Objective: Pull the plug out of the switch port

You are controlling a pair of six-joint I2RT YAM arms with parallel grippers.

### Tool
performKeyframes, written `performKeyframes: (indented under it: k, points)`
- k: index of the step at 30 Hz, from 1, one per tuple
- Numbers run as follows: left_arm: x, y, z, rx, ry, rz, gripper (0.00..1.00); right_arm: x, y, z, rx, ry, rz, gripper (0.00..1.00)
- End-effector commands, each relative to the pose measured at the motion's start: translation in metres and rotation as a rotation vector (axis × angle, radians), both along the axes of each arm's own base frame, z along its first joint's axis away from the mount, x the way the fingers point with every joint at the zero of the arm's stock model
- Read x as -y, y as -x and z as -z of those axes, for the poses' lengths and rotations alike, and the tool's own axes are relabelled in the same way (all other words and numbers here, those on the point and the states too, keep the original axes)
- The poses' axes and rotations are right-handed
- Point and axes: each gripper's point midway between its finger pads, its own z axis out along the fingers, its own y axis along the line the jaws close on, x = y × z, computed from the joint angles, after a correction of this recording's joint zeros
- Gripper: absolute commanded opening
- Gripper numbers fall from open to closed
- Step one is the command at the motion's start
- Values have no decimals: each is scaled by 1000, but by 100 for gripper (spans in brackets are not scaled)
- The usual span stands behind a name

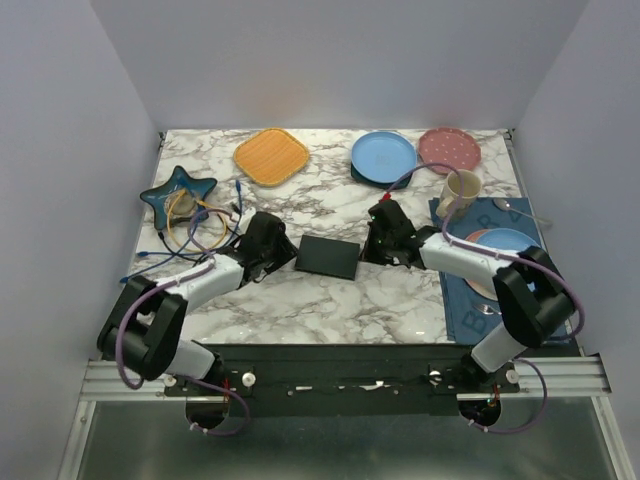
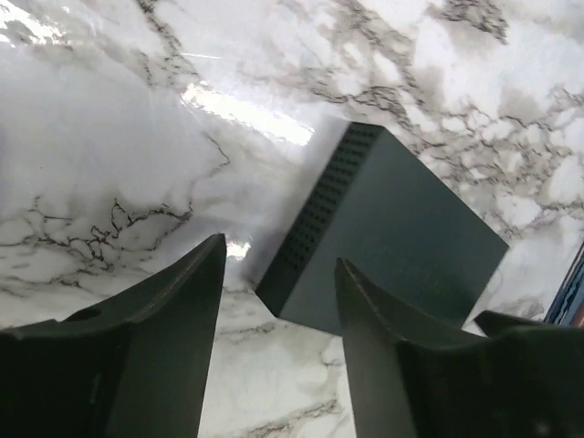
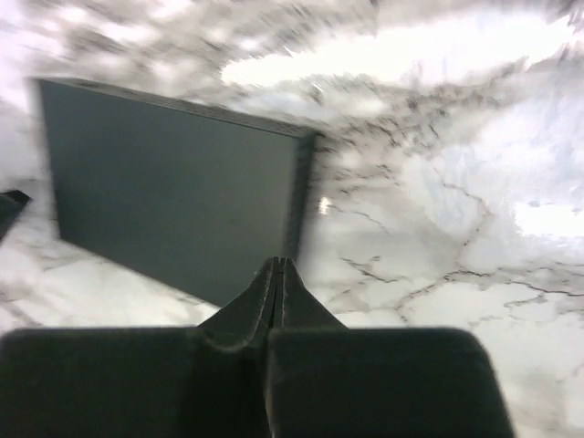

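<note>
The right end effector [image 3: 278, 265] sits at six o'clock in the frame, its two fingers pressed together to a single point with nothing between them. The switch [image 3: 169, 201], a flat dark box, lies on the marble table [image 3: 438, 210] from nine to eleven o'clock, its near right corner just beside the fingertips; contact cannot be confirmed. The picture is blurred, and a small dark sliver [image 3: 9, 205] at the nine o'clock edge is unidentifiable.
</note>
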Motion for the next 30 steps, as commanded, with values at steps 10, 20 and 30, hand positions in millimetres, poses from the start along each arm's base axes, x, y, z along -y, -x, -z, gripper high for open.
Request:
performKeyframes:
  k: [10, 20, 30]
  points:
    - [-63, 8, -75, 292, -176, -158, 91, 19, 12, -121, 560, -36, -91, 100]
    - [-62, 41, -62, 233, -177, -24, 99, 8, 63, -175, 885, 58, -213, 100]
    - [-63, 44, -99, 351, -124, -27, 99, 20, 74, -145, 810, 104, -202, 100]
